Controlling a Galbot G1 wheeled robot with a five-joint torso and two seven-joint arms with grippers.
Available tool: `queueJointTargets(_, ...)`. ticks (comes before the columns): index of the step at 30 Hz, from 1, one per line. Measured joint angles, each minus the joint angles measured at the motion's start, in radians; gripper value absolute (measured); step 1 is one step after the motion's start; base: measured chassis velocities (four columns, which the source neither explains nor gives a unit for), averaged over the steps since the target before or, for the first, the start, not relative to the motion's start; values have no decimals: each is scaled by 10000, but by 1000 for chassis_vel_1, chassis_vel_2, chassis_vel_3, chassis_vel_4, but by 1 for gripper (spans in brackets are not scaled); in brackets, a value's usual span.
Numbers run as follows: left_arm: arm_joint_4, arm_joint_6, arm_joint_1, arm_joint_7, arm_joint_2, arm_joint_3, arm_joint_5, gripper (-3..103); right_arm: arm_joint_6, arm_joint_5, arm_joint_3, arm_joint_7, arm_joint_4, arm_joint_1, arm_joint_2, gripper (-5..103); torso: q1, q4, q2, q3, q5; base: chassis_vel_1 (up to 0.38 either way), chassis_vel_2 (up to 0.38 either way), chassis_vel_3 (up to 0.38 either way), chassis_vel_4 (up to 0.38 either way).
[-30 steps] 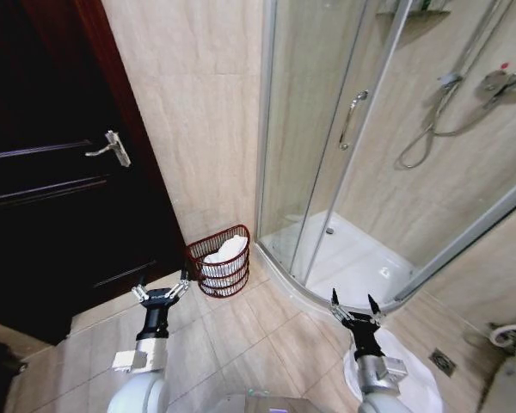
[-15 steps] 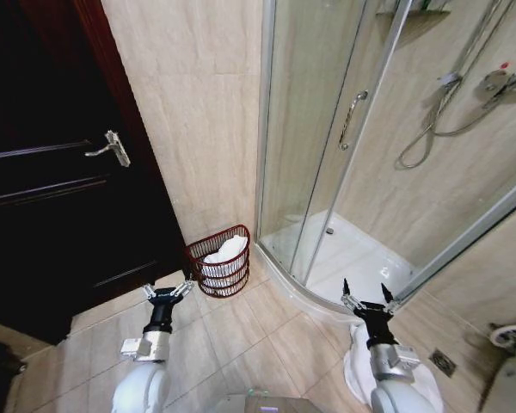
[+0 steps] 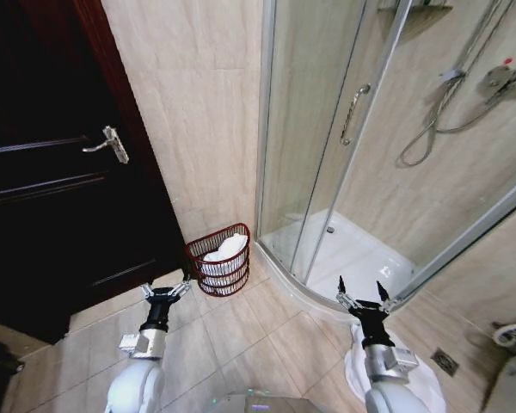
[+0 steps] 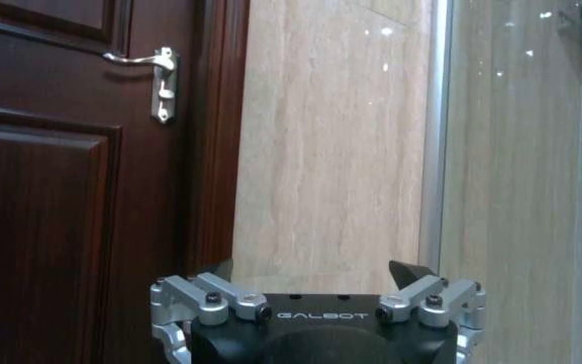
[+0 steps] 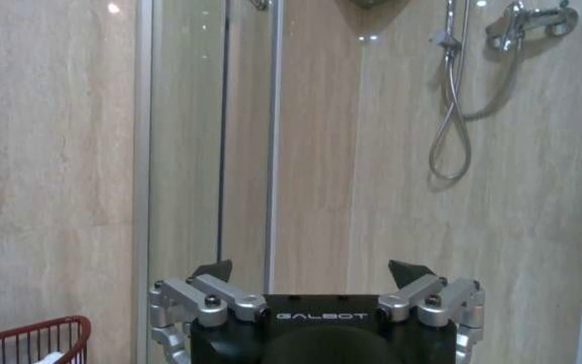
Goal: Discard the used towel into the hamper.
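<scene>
A dark door [image 3: 43,172] fills the robot's left side, its metal handle [image 3: 106,144] set near the frame; beside it runs a beige tiled wall [image 3: 198,103], then a glass shower [image 3: 361,155] with a curved white tray [image 3: 353,258] and a hose [image 3: 426,138] hanging on the back wall; the floor [image 3: 241,335] is laid with tan tiles

The hamper [image 3: 219,261], a red-brown wire basket, stands on the floor at the foot of the wall, between the door and the shower's edge; a white towel [image 3: 224,255] lies inside it, heaped to about the rim; in the right wrist view a part of the hamper's rim [image 5: 33,334] shows low beside the gripper

The left gripper [image 3: 164,291] hangs low over the floor just short of the hamper, on the door side, its fingers spread wide and holding nothing; in the left wrist view the left gripper [image 4: 311,267] faces the door and wall

The right gripper [image 3: 361,298] sits in front of the shower tray's curved edge, well apart from the hamper, its fingers also spread wide and empty; in the right wrist view the right gripper [image 5: 311,267] points toward the shower glass; a white round thing [image 3: 417,379] lies on the floor under that arm; I cannot tell what it is
</scene>
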Motion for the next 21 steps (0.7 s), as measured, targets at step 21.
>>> queueJointTargets(21, -650, -737, 767, 59, -744, -59, 673, 100, 1082, 12, -277, 475, -950, -77, -456, 100, -421, 1, -995, -574, 2, 0, 0, 0, 0)
